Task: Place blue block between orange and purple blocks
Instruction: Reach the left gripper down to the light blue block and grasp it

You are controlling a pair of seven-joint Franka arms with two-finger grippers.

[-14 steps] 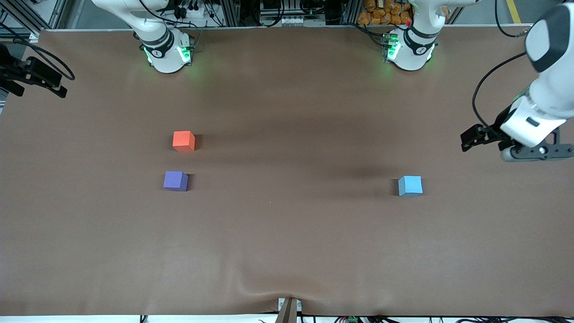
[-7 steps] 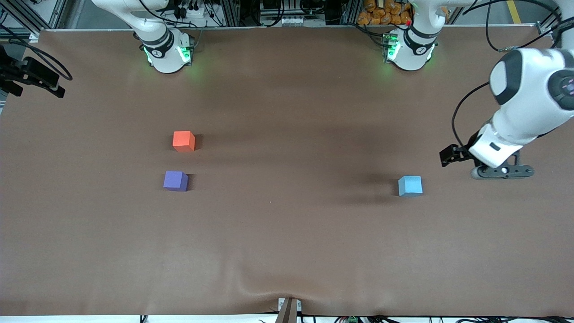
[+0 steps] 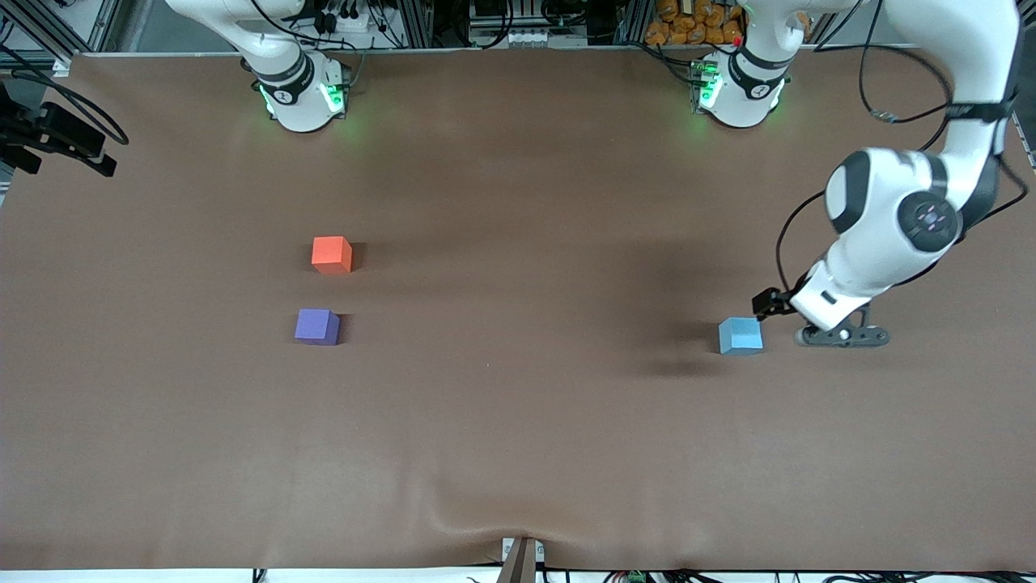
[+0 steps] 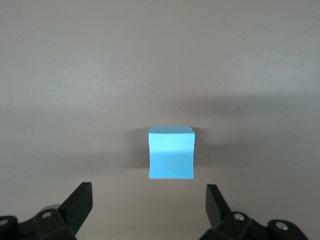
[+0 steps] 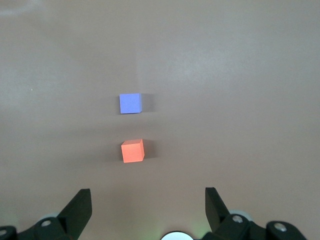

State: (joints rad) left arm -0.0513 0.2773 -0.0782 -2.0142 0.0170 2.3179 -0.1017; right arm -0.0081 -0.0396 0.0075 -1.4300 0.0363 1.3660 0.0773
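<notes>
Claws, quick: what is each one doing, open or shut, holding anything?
Left claw: open, holding nothing, beside the blue block.
Right claw: open, holding nothing, waiting high off to the side of the orange block and purple block.

Bare table (image 3: 518, 389) surrounds the blue block (image 3: 740, 336); nothing apparently blocks access.

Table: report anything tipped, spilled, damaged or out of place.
Nothing stands out. The orange block, purple block and blue block all sit flat on the table. The left gripper, open, hangs beside the blue block; the right gripper waits open.
</notes>
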